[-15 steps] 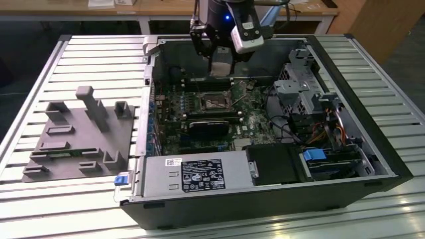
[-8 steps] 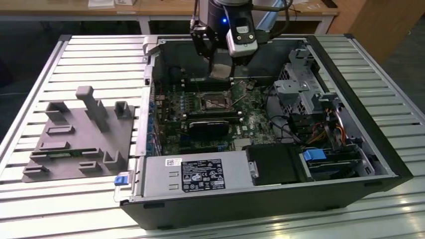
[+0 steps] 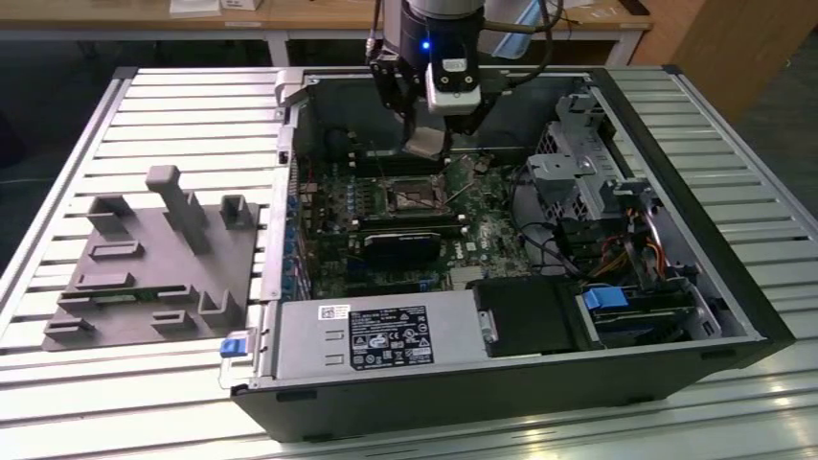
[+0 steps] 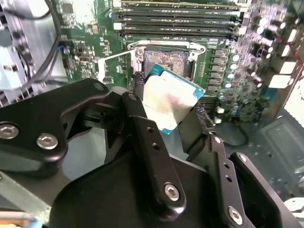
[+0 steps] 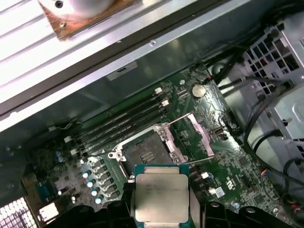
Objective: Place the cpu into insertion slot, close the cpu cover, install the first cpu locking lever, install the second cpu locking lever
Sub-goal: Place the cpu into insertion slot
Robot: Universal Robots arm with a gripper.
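Pincer (image 5: pixel 161 205) clenched on flat square silver-grey metal-topped cpu (image 5: pixel 160 192), hovering over the dark-centred, silver-rimmed square insertion slot (image 5: pixel 145 153), not touching. Thin silver frame cpu cover (image 5: pixel 199 135) lies open beside slot. Judgement: square chip to rim, keep level.

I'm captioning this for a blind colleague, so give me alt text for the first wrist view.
The fingers grip the cpu, silver top showing, over a green motherboard. Its insertion slot lies bare, the cpu cover swung open beside it, with long black memory slots beyond.
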